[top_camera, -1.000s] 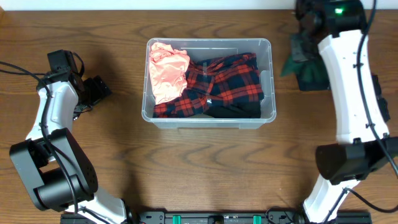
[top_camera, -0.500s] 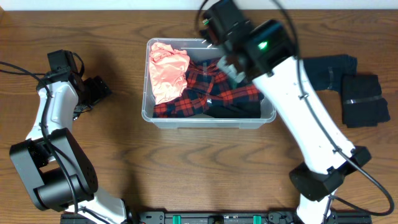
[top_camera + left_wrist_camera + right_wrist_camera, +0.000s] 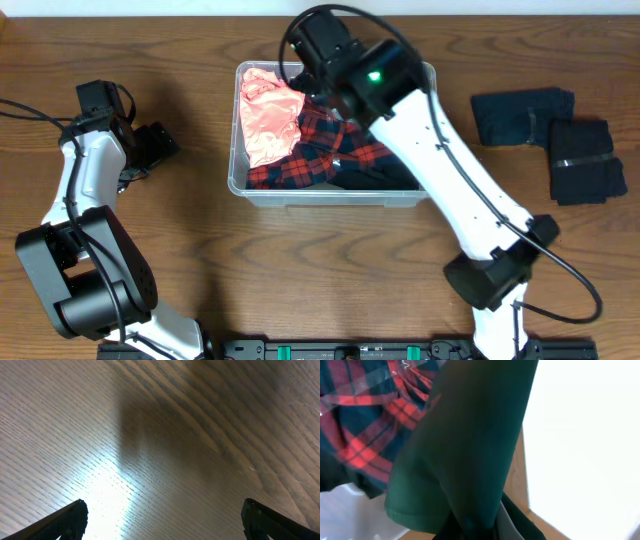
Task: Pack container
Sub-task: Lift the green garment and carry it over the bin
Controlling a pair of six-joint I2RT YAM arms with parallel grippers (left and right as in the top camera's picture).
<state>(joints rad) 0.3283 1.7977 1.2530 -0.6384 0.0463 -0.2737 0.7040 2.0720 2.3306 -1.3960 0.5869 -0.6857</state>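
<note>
Container (image 3: 335, 196) sits in the middle of the counter (image 3: 330, 280) seen from above, with a pink cloth (image 3: 268, 115) and a red check shirt (image 3: 300, 165) inside, the right arm (image 3: 440, 160) over it, and the left pincer (image 3: 158, 143) far off to the side. The left wrist view shows only bare wood, with that pincer's two tips wide apart and nothing between them. In the right wrist view, the right pincer (image 3: 472, 527) is closed tight on a green cloth (image 3: 465, 450) hanging above the shirt, so I think it should go down low, well inside the rim, before letting go, so nothing flops over the edge.
</note>
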